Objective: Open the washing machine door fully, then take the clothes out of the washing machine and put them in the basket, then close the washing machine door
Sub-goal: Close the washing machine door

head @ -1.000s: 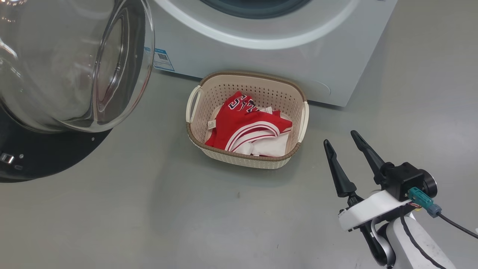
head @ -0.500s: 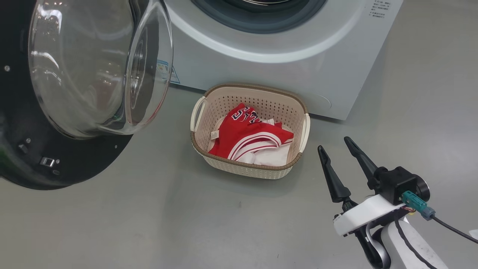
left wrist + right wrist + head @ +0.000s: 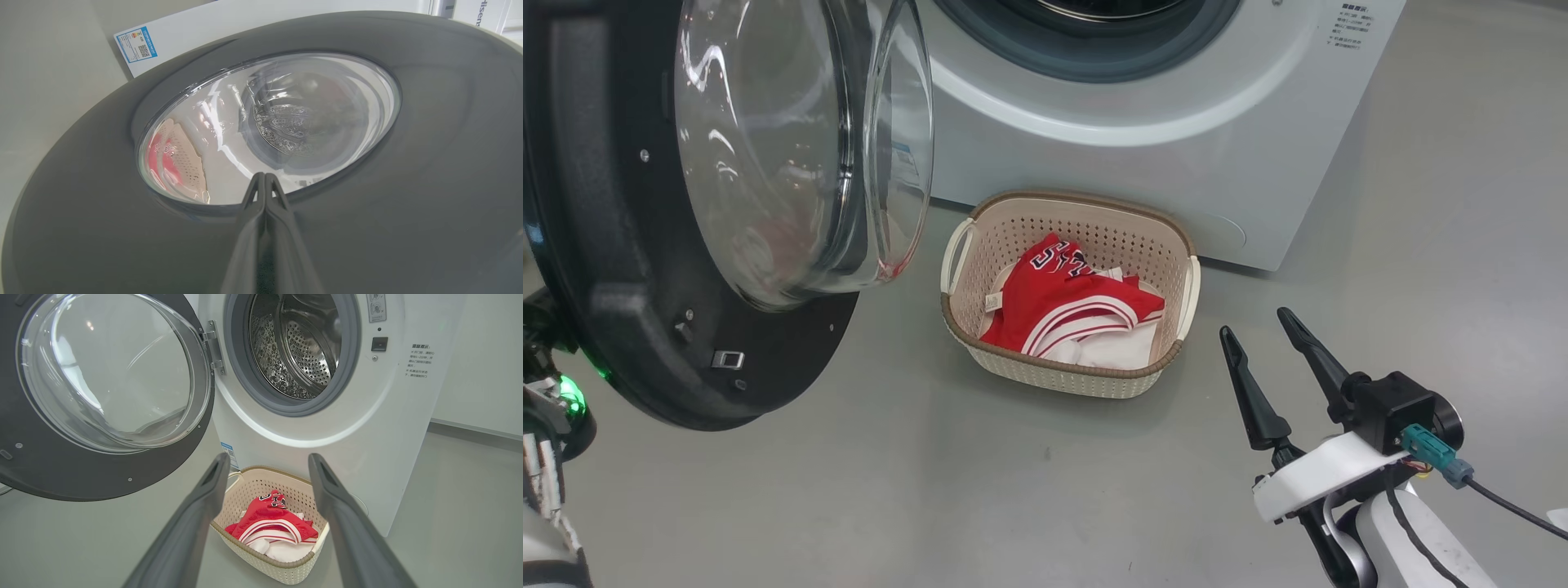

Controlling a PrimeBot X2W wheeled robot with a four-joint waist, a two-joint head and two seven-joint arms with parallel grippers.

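Observation:
The washing machine door (image 3: 621, 245) stands part-way swung at the left, its glass bowl facing the white washing machine (image 3: 1135, 163). My left gripper (image 3: 264, 176) is shut, with its tips against the door's glossy outer face (image 3: 408, 183) at the lower edge of the glass. The cream basket (image 3: 1062, 371) sits on the floor in front of the machine and holds the red and white clothes (image 3: 1062, 306). My right gripper (image 3: 1254, 321) hangs open and empty to the right of the basket. In the right wrist view the steel drum (image 3: 294, 343) looks empty, and the basket (image 3: 265, 563) lies beyond my open right gripper (image 3: 268, 457).
Part of my left arm, with a green light (image 3: 568, 400), shows behind the door's lower edge. A blue label (image 3: 137, 44) marks the machine's lower front. Grey floor (image 3: 931, 490) spreads in front of the basket and to the machine's right.
The head camera has tilted up. The door has swung further towards the machine's opening. My right gripper stays open in about the same place.

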